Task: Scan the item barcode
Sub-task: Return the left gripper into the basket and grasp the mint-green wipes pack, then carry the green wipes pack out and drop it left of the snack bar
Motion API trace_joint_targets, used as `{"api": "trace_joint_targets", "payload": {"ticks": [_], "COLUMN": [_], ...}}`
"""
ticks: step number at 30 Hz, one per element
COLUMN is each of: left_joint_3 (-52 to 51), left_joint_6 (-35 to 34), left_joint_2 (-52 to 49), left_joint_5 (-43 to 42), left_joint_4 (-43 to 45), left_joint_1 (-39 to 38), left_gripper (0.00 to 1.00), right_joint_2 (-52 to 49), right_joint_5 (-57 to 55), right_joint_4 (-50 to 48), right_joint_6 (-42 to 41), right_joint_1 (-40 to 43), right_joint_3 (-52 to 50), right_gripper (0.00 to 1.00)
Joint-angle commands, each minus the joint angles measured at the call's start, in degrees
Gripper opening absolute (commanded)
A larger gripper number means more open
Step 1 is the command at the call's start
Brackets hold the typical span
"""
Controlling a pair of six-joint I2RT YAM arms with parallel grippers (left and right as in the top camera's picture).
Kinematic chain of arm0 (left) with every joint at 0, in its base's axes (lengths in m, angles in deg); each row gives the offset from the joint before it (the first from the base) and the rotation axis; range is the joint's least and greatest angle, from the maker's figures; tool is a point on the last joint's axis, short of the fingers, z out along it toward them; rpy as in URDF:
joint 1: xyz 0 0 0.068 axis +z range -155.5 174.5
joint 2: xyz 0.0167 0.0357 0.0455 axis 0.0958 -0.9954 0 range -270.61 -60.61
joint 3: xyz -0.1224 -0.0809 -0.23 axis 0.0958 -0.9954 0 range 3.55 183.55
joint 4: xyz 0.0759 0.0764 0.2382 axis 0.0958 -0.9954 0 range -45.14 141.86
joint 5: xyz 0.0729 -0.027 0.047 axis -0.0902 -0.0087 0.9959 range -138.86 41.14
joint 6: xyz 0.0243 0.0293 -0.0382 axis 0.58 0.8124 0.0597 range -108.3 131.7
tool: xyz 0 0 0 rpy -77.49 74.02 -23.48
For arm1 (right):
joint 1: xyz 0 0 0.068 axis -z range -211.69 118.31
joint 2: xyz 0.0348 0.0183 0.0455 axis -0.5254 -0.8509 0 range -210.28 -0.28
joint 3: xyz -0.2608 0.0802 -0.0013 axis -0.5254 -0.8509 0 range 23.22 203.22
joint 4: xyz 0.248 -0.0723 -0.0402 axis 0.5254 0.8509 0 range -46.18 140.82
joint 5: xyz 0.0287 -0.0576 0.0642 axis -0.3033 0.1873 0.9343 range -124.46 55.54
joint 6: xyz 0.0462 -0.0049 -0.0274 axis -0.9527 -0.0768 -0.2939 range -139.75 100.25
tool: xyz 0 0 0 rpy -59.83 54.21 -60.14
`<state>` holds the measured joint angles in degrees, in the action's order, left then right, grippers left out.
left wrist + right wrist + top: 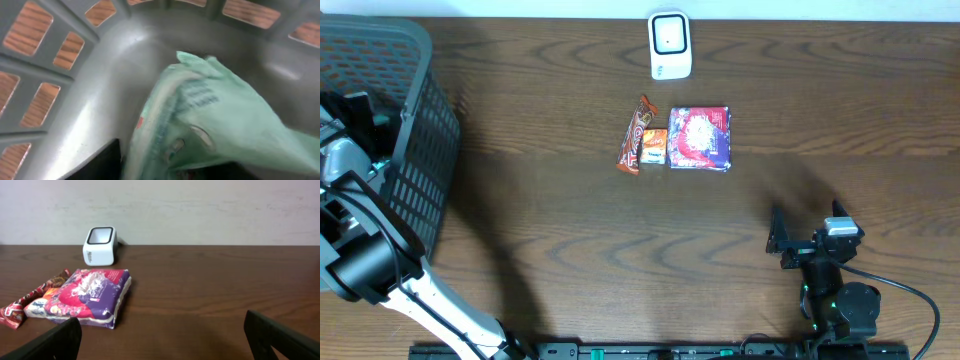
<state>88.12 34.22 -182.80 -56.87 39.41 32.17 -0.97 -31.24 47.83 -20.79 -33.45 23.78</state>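
Observation:
My left gripper (165, 171) is down inside the grey basket (55, 65). A pale green packet (210, 115) lies between its fingers and rests against the black left finger (97, 165). The other finger is hidden under the packet, and the view is blurred. The white barcode scanner (670, 45) stands at the back of the table, also in the right wrist view (100, 245). My right gripper (807, 236) hovers well above the table near the front right, wide open (162, 340) with nothing between its fingers.
A purple and red packet (700, 138), a small orange pack (654, 147) and a red-brown bar (635, 135) lie side by side in front of the scanner. The basket (410, 120) stands at the table's left edge, with my left arm reaching into it.

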Motion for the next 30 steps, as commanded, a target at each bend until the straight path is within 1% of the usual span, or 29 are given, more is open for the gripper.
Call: {"api": "trace_joint_targets", "payload": {"ticks": [1,2,3,7,12,18,19,22,23,26,28,29,30], "left_joint_3": [-1.07,-1.07,-1.07,-1.07,-1.07,-1.07,-1.07,-1.07,-1.07,-1.07,-1.09,-1.09,-1.09], "left_joint_6": [-0.35,-0.79,-1.77,-7.87,-17.77,-24.96,-26.99,-37.00,-41.03,-49.79,-55.04,-57.46,-57.57], "left_joint_2": [-0.24,0.81,1.84,7.72,18.47,34.45,37.16,43.93,46.51,51.45,53.37,54.36,54.51], "left_joint_5": [-0.33,-0.35,-0.35,-0.35,-0.37,-0.50,-0.61,-1.25,-2.84,-6.01,-6.95,-9.90,-11.69], "left_joint_4": [-0.76,-0.85,-0.94,-1.38,-3.48,-7.76,-8.17,-8.50,-8.50,-8.22,-8.31,-8.28,-8.26], "left_joint_1": [-0.09,-0.09,-0.09,-0.09,-0.09,-0.13,-0.15,-0.15,-0.15,-0.90,-2.64,-5.86,-8.11], "left_gripper": [0.25,0.13,0.08,0.07,0.07,0.07,0.07,0.07,0.07,0.08,0.08,0.08,0.08], "right_joint_2": [0.37,0.37,0.37,0.37,0.37,0.37,0.37,0.37,0.37,0.37,0.37,0.35,0.35], "right_joint_5": [0.35,0.35,0.35,0.35,0.35,0.35,0.35,0.35,0.35,0.35,0.33,0.35,0.35], "right_joint_4": [0.07,0.07,0.07,0.07,0.07,0.07,0.07,0.07,0.07,0.07,0.07,0.07,0.07], "right_joint_6": [-0.83,-0.81,-0.81,-0.81,-0.81,-0.81,-0.81,-0.81,-0.81,-0.81,-0.81,-0.81,-0.81], "right_joint_1": [0.44,0.44,0.44,0.44,0.44,0.44,0.44,0.44,0.44,0.44,0.44,0.44,0.44], "right_joint_3": [-0.22,-0.22,-0.22,-0.22,-0.22,-0.22,-0.22,-0.22,-0.22,-0.22,-0.22,-0.22,-0.22], "right_gripper": [0.99,0.99,0.99,0.99,0.99,0.99,0.99,0.99,0.99,0.99,0.99,0.99,0.99]}}
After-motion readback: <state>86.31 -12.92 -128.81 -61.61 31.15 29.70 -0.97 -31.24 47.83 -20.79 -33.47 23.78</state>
